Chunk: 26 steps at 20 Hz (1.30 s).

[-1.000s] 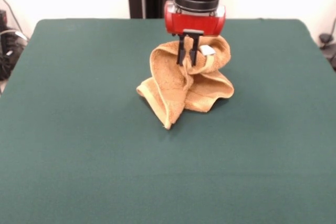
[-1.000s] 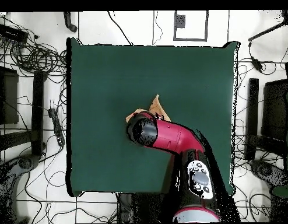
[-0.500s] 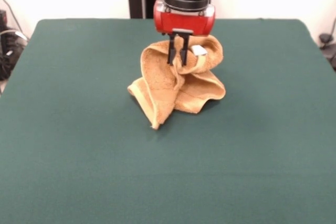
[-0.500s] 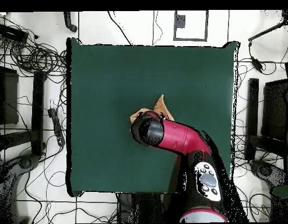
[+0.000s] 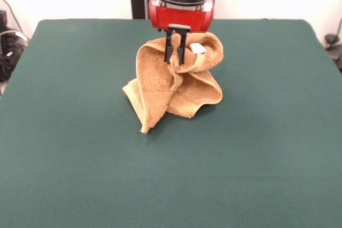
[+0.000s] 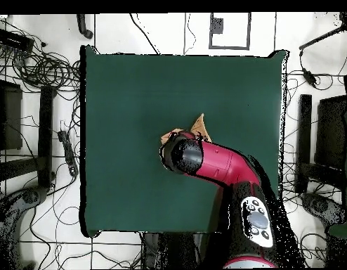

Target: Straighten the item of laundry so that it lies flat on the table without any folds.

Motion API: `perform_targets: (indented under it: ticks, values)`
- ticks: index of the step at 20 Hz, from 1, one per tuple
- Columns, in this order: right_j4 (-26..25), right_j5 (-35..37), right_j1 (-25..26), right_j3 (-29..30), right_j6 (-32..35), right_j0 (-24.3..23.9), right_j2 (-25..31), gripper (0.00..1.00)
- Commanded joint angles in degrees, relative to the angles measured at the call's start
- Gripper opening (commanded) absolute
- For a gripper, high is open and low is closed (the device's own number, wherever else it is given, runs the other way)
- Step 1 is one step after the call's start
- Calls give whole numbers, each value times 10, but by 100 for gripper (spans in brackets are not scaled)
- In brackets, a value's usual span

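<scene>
I have the black 2-fingered gripper [image 5: 176, 57] under the red wrist collar pinched together on a fold near the top of the small golden-orange terry-cloth towel [image 5: 172, 86], so the cloth hangs from it as a gathered bundle. Its lower folds touch the large dark green felt-covered table [image 5: 80, 174], with 1 pointed corner drooping toward the camera side and a rounded lobe on the other. A small white tag [image 5: 197, 48] sits just beside the fingers, on the upper roll of fabric.

Over the last second the wrist has carried the bundle sideways, toward the left of the front view and slightly upward. The towel's shape has barely altered; the same twist and the same drooping corner came along, dragging lightly on the felt. In the overhead view the red arm [image 6: 225, 165] covers most of the cloth, with only a small orange tip [image 6: 199, 127] and a piece to its left peeking out beyond the wrist, and that tip has shifted to the right across the table.

My reading is that this is a drag or reposition, not yet an unfolding. The towel sits roughly mid-table, with plenty of bare felt around it, and is nowhere near flat. I would expect the trailing corner to need more friction, or a higher lift, before the folds open
</scene>
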Motion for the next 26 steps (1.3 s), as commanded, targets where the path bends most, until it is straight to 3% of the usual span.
perform_targets:
  ticks: [1, 26]
  values:
    - [-12, 70, -1, -7, 33, 0, 60, 0]
    - [-15, 76, -17, 2, 28, -11, 73, 0]
